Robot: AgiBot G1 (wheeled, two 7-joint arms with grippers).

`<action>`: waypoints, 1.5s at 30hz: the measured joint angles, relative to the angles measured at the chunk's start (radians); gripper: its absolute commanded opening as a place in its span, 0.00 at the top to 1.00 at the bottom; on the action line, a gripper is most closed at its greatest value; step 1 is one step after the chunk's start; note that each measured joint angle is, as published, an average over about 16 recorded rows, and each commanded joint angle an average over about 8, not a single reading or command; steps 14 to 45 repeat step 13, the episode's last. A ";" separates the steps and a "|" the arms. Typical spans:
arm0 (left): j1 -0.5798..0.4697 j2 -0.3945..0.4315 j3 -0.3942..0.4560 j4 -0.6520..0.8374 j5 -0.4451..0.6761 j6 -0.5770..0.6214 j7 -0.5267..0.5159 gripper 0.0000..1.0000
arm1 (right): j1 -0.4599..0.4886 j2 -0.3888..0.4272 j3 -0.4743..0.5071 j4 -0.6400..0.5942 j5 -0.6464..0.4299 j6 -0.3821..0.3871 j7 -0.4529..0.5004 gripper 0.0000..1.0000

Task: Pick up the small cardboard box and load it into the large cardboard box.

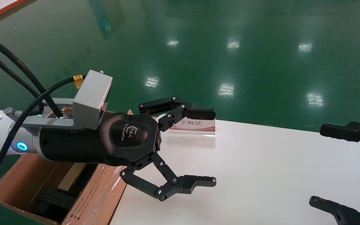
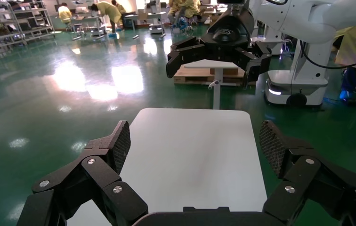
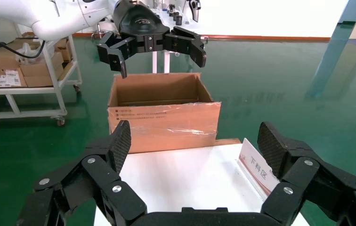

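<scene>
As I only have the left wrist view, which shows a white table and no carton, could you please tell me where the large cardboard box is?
Observer: The large cardboard box stands open against the left end of the table, beneath the left arm. The left end effector hangs open just past it, over the table.
Operator: Thank you. Is the small cardboard box on the table?
Observer: No view shows it there. Only a small sign stands at the far edge.
Operator: What is inside the carton?
Observer: Black foam and a tan piece, partly hidden by the arm.
</scene>
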 measured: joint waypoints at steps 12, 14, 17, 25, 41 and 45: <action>-0.017 -0.001 0.022 -0.001 0.004 -0.005 -0.004 0.00 | 0.000 0.000 0.000 0.000 0.000 0.000 0.000 0.00; -0.018 -0.001 0.023 -0.001 0.004 -0.005 -0.004 0.00 | 0.000 0.000 0.000 0.000 0.000 0.000 0.000 0.00; -0.018 -0.001 0.023 -0.001 0.004 -0.005 -0.004 0.00 | 0.000 0.000 0.000 0.000 0.000 0.000 0.000 0.00; -0.018 -0.001 0.023 -0.001 0.004 -0.005 -0.004 0.00 | 0.000 0.000 0.000 0.000 0.000 0.000 0.000 0.00; -0.018 -0.001 0.023 -0.001 0.004 -0.005 -0.004 0.00 | 0.000 0.000 0.000 0.000 0.000 0.000 0.000 0.00; -0.018 -0.001 0.023 -0.001 0.004 -0.005 -0.004 0.00 | 0.000 0.000 0.000 0.000 0.000 0.000 0.000 0.00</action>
